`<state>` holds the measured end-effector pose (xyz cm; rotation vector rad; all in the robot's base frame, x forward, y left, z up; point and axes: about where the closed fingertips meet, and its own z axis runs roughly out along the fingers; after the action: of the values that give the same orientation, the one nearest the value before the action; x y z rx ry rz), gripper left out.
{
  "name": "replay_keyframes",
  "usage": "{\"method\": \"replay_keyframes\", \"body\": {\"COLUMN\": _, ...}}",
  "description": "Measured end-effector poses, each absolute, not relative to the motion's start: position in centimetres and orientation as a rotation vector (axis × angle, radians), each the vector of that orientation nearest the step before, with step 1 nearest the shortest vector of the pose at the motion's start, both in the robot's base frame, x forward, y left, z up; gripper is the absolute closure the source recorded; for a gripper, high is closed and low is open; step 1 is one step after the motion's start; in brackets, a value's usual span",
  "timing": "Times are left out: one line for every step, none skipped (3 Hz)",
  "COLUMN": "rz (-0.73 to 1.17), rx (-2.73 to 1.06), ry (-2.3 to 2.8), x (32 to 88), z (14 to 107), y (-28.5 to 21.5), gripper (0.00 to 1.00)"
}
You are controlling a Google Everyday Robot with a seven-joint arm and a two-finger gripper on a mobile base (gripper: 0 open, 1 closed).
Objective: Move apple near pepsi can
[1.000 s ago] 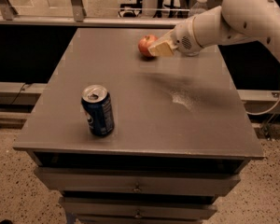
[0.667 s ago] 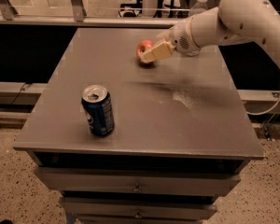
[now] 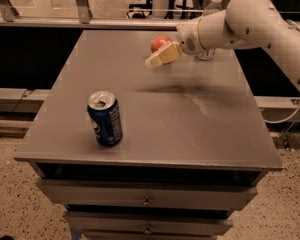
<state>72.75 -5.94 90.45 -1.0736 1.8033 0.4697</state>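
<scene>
The apple (image 3: 159,42) is red-orange and sits on the back middle of the grey table (image 3: 190,124). The cream fingers (image 3: 164,55) are open just in front of it. The white arm reaches in from the right. The pepsi can (image 3: 105,118), dark blue with a silver open top, stands upright near the table's front left, well apart from the apple and gripper.
A clear water bottle with a white cap (image 3: 213,14) stands at the table's back right, partly behind my arm. A rail runs behind the table. Drawers sit under the tabletop. Speckled floor lies to both sides.
My gripper has lifted a little and shifted slightly toward the left and front. The can has not moved.
</scene>
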Motion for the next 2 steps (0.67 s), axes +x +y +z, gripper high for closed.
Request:
{"method": "replay_keyframes", "body": {"rz": 0.477, "rx": -1.075, "ry": 1.786, "x": 73.9, "z": 89.5, "y": -5.0, "gripper": 0.00}}
{"method": "replay_keyframes", "body": {"rz": 0.468, "rx": -1.057, "ry": 1.792, "x": 75.4, "z": 88.5, "y": -5.1, "gripper": 0.00}}
